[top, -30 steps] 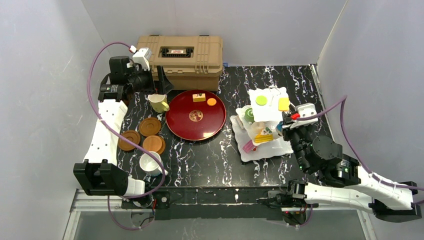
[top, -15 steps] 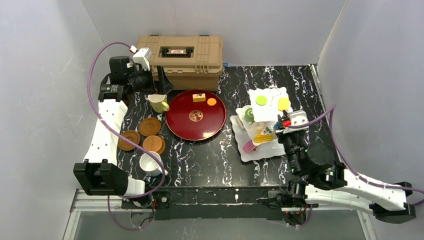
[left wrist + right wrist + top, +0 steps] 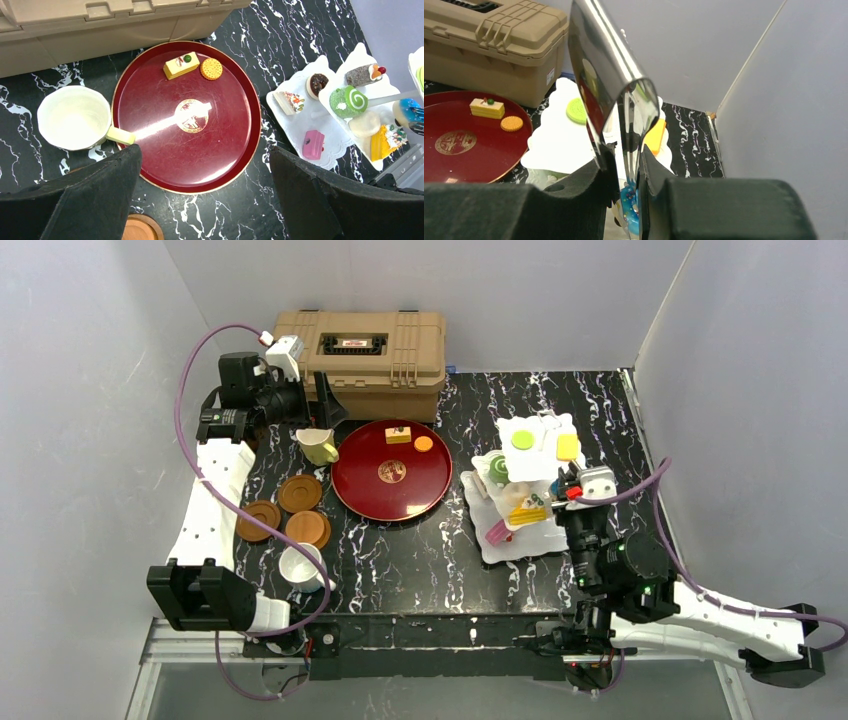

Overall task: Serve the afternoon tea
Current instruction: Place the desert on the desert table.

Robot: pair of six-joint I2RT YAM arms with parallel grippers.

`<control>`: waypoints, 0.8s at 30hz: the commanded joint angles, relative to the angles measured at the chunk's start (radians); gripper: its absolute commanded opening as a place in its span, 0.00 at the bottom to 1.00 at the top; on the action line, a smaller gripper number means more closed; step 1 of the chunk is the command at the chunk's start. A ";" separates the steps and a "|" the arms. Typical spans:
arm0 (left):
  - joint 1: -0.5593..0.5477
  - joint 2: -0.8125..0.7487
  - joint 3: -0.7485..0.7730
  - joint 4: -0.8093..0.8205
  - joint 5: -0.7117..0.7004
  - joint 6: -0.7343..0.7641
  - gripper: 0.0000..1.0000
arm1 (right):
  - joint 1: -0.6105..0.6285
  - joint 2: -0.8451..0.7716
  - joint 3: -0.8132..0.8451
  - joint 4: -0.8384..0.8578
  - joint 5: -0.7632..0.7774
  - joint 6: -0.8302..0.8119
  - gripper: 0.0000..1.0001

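Top: right pincer (image 3: pixel 572 490) at three-tier stand (image 3: pixel 528 465), right of red tray (image 3: pixel 390 470).
Left wrist: left pincer (image 3: pixel 202 155) spread wide, empty, above tray.
Right wrist: pincer clamped on metal tongs (image 3: pixel 614 75), apparently nipping blue doughnut (image 3: pixel 630 202) on the stand's side away from the tray. Lift straight, squeeze even.
Tray emblem, case (image 3: pixel 494 35) sticker: illegible.

No wording, brand or number could be read anywhere. The dark-red tray (image 3: pixel 365 495) carried a round gold emblem (image 3: pixel 192 115) at its centre, but its design was too fine to make out as letters. The tan case (image 3: pixel 300 335) bore a small red-and-white label (image 3: pixel 352 343) on its lid, blurred beyond reading. A white sticker (image 3: pixel 550 76) on the case's right end showed only tiny dark print, too small to tell.
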 commanded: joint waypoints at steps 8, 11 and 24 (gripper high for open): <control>0.006 -0.004 0.023 -0.020 0.017 0.010 0.98 | 0.003 -0.005 -0.017 0.048 0.030 0.043 0.38; 0.006 0.001 0.025 -0.023 0.022 0.010 0.98 | 0.003 -0.018 0.014 -0.026 0.026 0.073 0.44; 0.006 0.003 0.025 -0.023 0.029 0.000 0.98 | 0.003 -0.050 0.219 -0.325 -0.086 0.215 0.38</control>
